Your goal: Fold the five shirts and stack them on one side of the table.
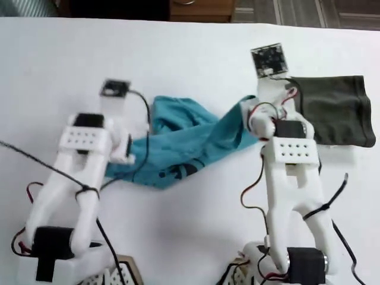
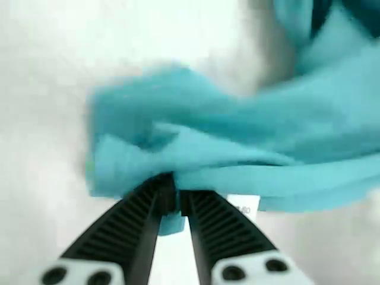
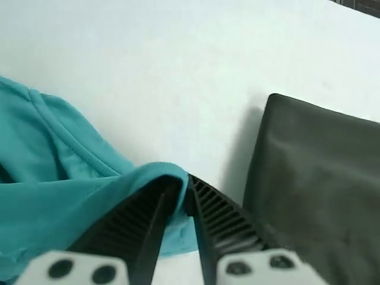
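Note:
A teal shirt (image 1: 184,142) is stretched and bunched across the middle of the white table, between the two arms. My left gripper (image 2: 173,199) is shut on one end of the teal shirt (image 2: 237,148), at the shirt's left in the high view. At the shirt's right end, my right gripper (image 3: 181,196) is shut on a fold of the teal shirt (image 3: 71,184). A folded dark olive shirt (image 1: 335,110) lies flat at the table's right side, just beyond the right arm; it appears again as the dark shirt (image 3: 314,184) in the right wrist view.
The white table (image 1: 178,59) stretches bare toward the far edge. Black cables (image 1: 139,113) run over both arms. The arm bases (image 1: 71,255) stand at the near edge.

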`<state>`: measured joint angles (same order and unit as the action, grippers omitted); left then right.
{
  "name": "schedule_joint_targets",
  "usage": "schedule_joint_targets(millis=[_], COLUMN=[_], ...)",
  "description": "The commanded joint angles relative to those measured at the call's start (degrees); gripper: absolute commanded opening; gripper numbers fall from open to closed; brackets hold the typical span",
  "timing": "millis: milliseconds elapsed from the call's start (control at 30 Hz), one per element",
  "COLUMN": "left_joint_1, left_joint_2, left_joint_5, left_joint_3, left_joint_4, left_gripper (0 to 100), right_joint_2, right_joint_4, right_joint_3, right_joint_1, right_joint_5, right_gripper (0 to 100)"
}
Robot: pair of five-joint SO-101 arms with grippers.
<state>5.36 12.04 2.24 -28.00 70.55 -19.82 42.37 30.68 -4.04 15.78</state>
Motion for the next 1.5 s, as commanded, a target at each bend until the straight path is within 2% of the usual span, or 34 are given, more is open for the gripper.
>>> schedule_joint_targets(millis=[0, 100, 200, 533, 733, 933, 1233, 1467], left_joint_1=[2.2, 2.73, 2.73, 2.73, 7.12, 12.92, 13.19, 13.27], left_joint_2=[-0.18, 0.62, 1.85, 8.18, 15.38, 21.54, 31.3, 38.86], left_joint_5=[6.86, 13.01, 16.18, 16.53, 16.79, 21.1, 21.71, 21.54], left_joint_3=[9.54, 15.96, 21.85, 41.8, 49.8, 51.3, 51.3, 51.3], left_joint_4=[4.84, 10.29, 14.68, 27.96, 28.48, 28.13, 27.96, 24.79], left_gripper=[3, 3, 3, 3, 3, 3, 3, 3], right_joint_2=[-0.57, -0.66, -0.66, -0.75, -5.67, -13.49, -23.43, -34.07], right_joint_4=[-0.04, 4.09, 10.07, 23.78, 28.18, 28.09, 28.62, 31.6], right_joint_3=[-6.07, -12.92, -21.1, -44.66, -54.33, -54.77, -54.77, -54.68], right_joint_1=[-0.66, 0.04, 0.22, -0.22, -0.04, -0.13, -0.22, -0.04], right_joint_5=[-0.44, -0.35, -0.35, -0.35, -0.35, -0.35, -0.79, -0.53], right_gripper=[2.0, 2.0, 2.0, 2.0, 2.0, 2.0, 2.0, 2.0])
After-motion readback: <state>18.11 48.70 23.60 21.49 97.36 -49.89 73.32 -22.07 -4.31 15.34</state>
